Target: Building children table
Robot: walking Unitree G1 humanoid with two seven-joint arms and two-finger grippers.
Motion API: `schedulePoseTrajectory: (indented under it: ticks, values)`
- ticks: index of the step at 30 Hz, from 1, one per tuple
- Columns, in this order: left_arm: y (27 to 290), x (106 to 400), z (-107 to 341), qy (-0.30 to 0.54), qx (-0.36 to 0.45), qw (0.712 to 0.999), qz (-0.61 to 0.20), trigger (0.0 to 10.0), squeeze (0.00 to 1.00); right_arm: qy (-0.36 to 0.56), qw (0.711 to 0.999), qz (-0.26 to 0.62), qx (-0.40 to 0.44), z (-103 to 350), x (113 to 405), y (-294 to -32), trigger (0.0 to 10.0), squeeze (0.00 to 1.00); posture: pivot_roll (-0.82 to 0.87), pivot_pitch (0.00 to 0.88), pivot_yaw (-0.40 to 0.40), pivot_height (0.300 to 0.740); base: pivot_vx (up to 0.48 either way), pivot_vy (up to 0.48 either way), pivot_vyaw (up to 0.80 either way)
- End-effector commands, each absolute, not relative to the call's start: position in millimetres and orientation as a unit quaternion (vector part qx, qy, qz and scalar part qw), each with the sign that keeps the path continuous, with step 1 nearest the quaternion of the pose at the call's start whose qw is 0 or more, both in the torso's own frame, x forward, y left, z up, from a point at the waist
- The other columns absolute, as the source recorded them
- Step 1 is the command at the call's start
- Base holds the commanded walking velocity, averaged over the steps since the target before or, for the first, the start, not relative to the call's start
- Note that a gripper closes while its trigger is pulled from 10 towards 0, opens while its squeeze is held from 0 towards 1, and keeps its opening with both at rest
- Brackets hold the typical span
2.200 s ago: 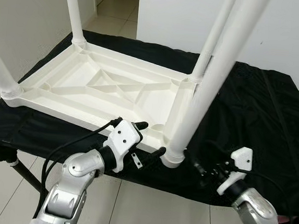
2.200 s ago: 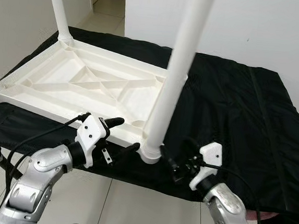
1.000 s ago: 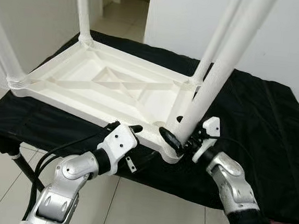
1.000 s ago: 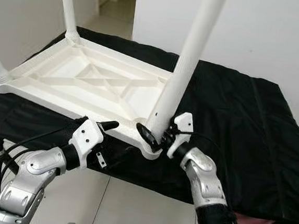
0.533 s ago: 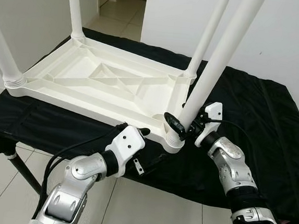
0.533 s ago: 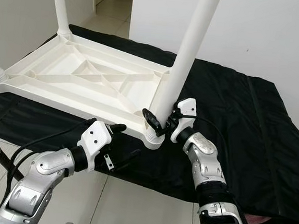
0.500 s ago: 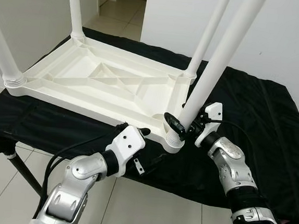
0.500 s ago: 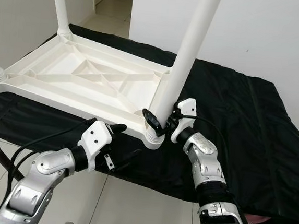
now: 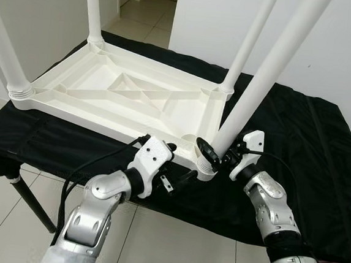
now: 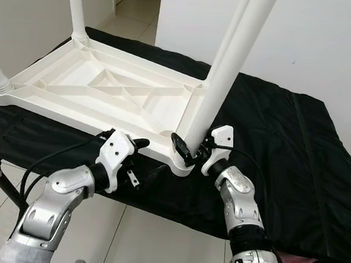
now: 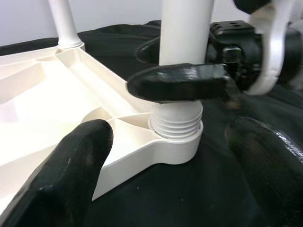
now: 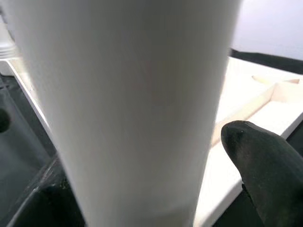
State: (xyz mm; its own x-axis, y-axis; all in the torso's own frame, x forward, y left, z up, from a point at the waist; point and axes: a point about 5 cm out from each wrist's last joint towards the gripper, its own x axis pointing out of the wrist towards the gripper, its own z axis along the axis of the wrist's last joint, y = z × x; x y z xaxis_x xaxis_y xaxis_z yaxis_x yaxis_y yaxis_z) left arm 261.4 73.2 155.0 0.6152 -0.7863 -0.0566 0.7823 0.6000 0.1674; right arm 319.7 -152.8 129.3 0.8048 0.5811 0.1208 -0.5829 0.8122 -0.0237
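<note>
Since the earlier frame, the left gripper (image 9: 174, 163) has stayed close to the near edge of the white plastic tabletop (image 9: 120, 99), and the right gripper (image 9: 213, 154) is now open around the near right leg (image 9: 261, 83).

At 9 o'clock the upside-down tabletop lies flat on a black cloth (image 9: 304, 136). It is smooth and shiny, with raised ribs that cross in the middle. Round white legs stand up from its corners, one at the near left corner (image 9: 4, 49) and one at the far left (image 9: 94, 10).

At 6 o'clock the left gripper hovers just beside the tabletop's near edge, its two black fingers (image 11: 71, 175) wide apart and holding nothing.

At 5 o'clock the right gripper's fingers (image 11: 180, 82) stand open around the leg just above its ridged, screw-like socket (image 11: 176, 125).

The cloth covers a stand with a dark leg (image 9: 31, 202). Pale square floor tiles (image 9: 171, 254) and plain white walls (image 9: 348, 54) are around it.
</note>
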Motion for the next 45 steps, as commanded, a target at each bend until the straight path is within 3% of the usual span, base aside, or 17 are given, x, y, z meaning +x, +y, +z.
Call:
schedulePoseTrajectory:
  ticks: [1, 10, 11, 12, 13, 14, 18, 27, 28, 29, 39, 45]
  values:
    - [81, 271, 152, -0.006, 0.087, 0.937, -0.340, 10.0, 0.00, -0.056, 0.950, 0.307, 0.000, 128, 318, -155, 10.0, 0.00, 0.00, 0.000, -0.082, 0.740, 0.000, 0.000, 0.00]
    - [82, 273, 152, -0.002, 0.085, 0.932, -0.352, 10.0, 0.00, -0.058, 0.944, 0.323, -0.020, 130, 320, -167, 10.0, 0.00, -0.01, 0.000, -0.083, 0.740, 0.000, 0.000, 0.00]
    - [82, 273, 151, -0.002, 0.090, 0.931, -0.355, 10.0, 0.00, -0.056, 0.944, 0.325, -0.022, 130, 320, -168, 9.5, 0.00, -0.01, 0.000, -0.081, 0.740, 0.000, 0.000, 0.00]
    - [82, 272, 150, 0.000, 0.089, 0.929, -0.360, 10.0, 0.00, -0.053, 0.943, 0.327, -0.024, 129, 320, -169, 4.9, 0.00, -0.02, 0.000, -0.078, 0.740, 0.000, 0.000, 0.00]
    - [82, 272, 150, 0.000, 0.089, 0.929, -0.360, 10.0, 0.00, -0.053, 0.943, 0.327, -0.024, 129, 320, -169, 4.9, 0.00, -0.02, 0.000, -0.078, 0.740, 0.000, 0.000, 0.00]
    - [80, 268, 150, -0.002, 0.090, 0.922, -0.376, 10.0, 0.00, -0.047, 0.943, 0.327, -0.025, 127, 319, -172, 0.0, 0.00, -0.02, 0.000, -0.075, 0.740, 0.000, 0.000, 0.00]
    - [74, 260, 150, -0.003, 0.089, 0.906, -0.413, 10.0, 0.00, -0.029, 0.945, 0.326, -0.026, 122, 319, -177, 0.0, 0.00, -0.01, 0.000, -0.074, 0.740, 0.000, 0.000, 0.00]
    - [73, 261, 149, -0.006, 0.102, 0.904, -0.416, 10.0, 0.00, -0.010, 0.948, 0.318, -0.020, 114, 314, -176, 0.0, 0.00, -0.01, 0.000, -0.070, 0.740, 0.000, 0.000, 0.00]
    - [72, 262, 150, -0.009, 0.101, 0.904, -0.415, 10.0, 0.00, -0.009, 0.950, 0.310, -0.017, 113, 313, -174, 1.6, 0.00, -0.01, 0.000, -0.075, 0.740, 0.000, 0.000, 0.00]
    - [72, 262, 150, -0.012, 0.102, 0.904, -0.414, 10.0, 0.00, -0.006, 0.952, 0.305, -0.011, 112, 311, -170, 10.0, 0.00, -0.01, 0.000, -0.080, 0.740, 0.000, 0.000, 0.00]
    - [69, 261, 148, -0.011, 0.094, 0.912, -0.398, 10.0, 0.00, -0.005, 0.979, 0.204, 0.001, 106, 302, -146, 10.0, 0.00, -0.02, 0.000, -0.071, 0.740, 0.000, 0.000, 0.00]
    - [71, 264, 148, -0.016, 0.094, 0.919, -0.383, 10.0, 0.00, 0.021, 0.998, 0.056, 0.026, 103, 298, -149, 10.0, 0.00, -0.01, 0.000, -0.077, 0.740, 0.000, 0.000, 0.00]
